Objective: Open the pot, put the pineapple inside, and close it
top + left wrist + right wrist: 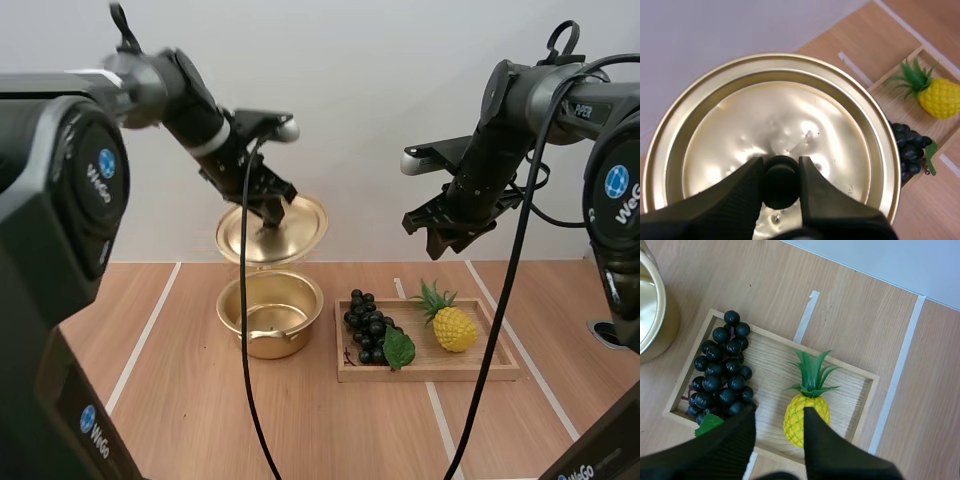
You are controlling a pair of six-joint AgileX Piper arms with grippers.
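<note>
Left gripper [780, 166]: fingers clamped on knob [780, 184] of lid [790, 115], shown by left wrist view.
Lid: held tilted above open pot [274, 346], shown by high view.
Right gripper [779, 414]: fingers apart, held over pineapple [805, 420].
Pineapple: laid in tray [470, 369] beside grapes [367, 325], on worktop [200, 400].

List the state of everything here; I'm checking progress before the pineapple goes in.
Pot: open, upright, nothing inside.
Lid: lifted off the pot, held in the air.
Left pincer: shut on the lid's knob.
Right pincer: open, empty, above the tray.
Pineapple: lying in the tray, ungrasped.
Grapes: lying in the tray beside it.
</note>
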